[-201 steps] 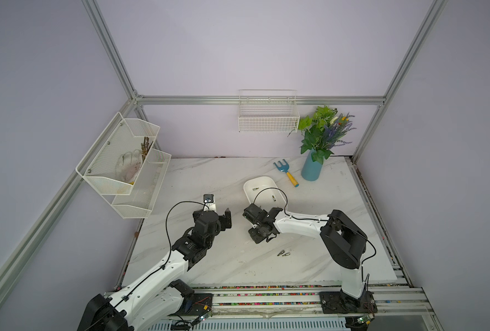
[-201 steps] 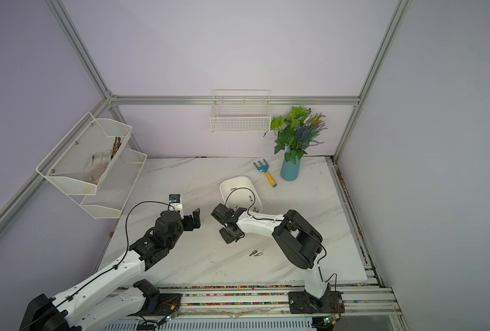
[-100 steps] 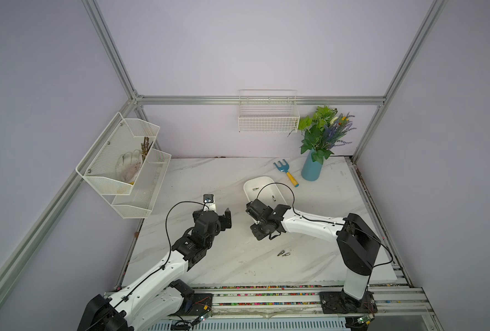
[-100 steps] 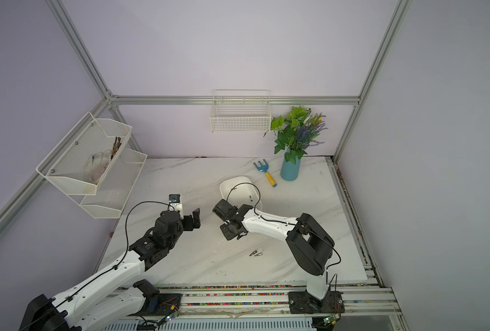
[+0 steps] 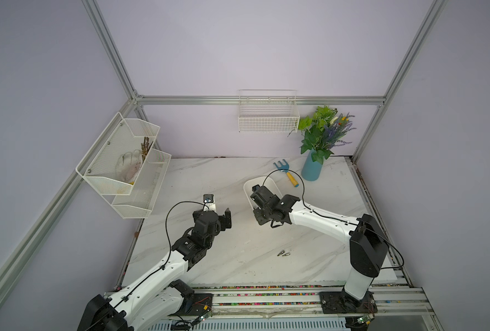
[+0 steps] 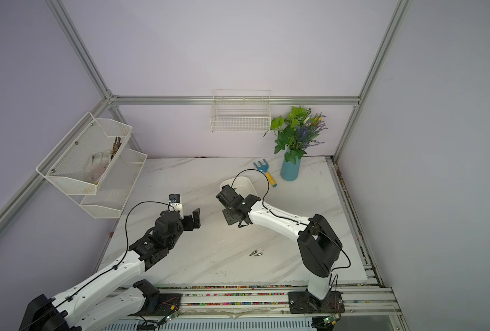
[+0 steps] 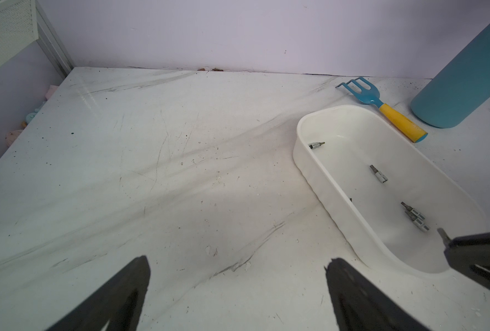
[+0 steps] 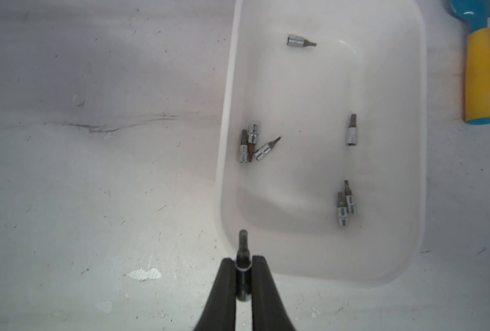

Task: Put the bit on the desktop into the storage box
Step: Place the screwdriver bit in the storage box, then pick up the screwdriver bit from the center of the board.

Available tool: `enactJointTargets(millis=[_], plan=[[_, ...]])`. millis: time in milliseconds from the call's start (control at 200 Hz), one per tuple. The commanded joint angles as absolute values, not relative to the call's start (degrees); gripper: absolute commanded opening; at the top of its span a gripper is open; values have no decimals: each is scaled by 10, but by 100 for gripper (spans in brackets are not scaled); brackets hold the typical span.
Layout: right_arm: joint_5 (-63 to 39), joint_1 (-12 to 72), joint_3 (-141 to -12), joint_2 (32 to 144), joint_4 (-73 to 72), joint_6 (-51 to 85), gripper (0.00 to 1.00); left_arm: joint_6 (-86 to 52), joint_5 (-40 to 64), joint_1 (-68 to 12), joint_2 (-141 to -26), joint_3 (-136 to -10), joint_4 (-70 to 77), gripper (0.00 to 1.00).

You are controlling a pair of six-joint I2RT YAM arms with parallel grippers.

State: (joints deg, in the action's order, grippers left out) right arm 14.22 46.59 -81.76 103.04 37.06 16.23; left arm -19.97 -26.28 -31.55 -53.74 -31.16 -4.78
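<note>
Pinching a dark bit [image 8: 242, 249] in the right gripper [image 8: 243, 262], with the jaws drawn in tight on its shank and its tip poking out ahead of them. Sitting low in the right wrist view, right at the lower-left corner of the storage box [image 8: 387, 143]; cannot tell from there whether over the rim or just inside it. Showing in the left wrist view as a dark wedge at the lower right edge of the frame, tip above the near end of the box. Counting seven loose bits on the white floor of the box: a cluster of three [image 8: 252, 143] by the left wall, a single one [image 8: 299, 41] near the top, another single [image 8: 352, 130] right of centre, and a touching pair [image 8: 344, 205] at lower right. Lying at the upper right of that frame, near the box but apart from its wall, a rake [image 8: 481, 86] with a blue head and yellow handle. Spread wide and gripping nothing: the left gripper [image 7: 238, 266], over bare marble tabletop [image 7: 152, 172] to the left of the box. Lying lower down and right of centre in both top views, two bits [image 5: 284, 253] [image 6: 256, 253] close together on the tabletop, well apart from the box. Farther up, a blue vase [image 5: 311, 169] of greenery just beyond the rake, a wire basket [image 5: 268, 120] on the back wall, and a mesh rack [image 5: 123, 160] at the left.
</note>
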Motion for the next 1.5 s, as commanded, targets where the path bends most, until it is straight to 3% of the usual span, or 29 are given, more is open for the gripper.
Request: enactJointTargets(millis=[0, 305, 475, 550, 1100, 1185, 1245, 1320, 1395, 1495], plan=[[142, 439, -836, 1057, 341, 159, 12, -199, -260, -313, -531, -319, -28, 100], [119, 394, -861, 1124, 312, 158, 14, -197, -249, -313, -535, -319, -25, 100], [126, 391, -857, 1109, 315, 159, 32, -193, -236, -313, -541, -319, -20, 100], [131, 391, -845, 1088, 317, 158, 34, -188, -224, -313, -542, -319, -18, 100], [163, 350, -544, 752, 196, 203, 58, -145, 42, -330, -615, -379, -17, 100], [172, 334, -479, 701, 155, 217, 64, -151, 58, -355, -635, -401, -41, 100], [181, 325, -434, 668, 130, 233, 79, -152, 48, -384, -649, -415, -59, 100], [189, 316, -385, 632, 92, 247, 85, -152, 36, -421, -669, -431, -75, 100], [208, 310, -342, 599, 61, 263, 100, -158, 19, -458, -698, -457, -100, 100], [235, 303, -295, 558, 32, 276, 100, -167, 12, -496, -744, -495, -133, 100]])
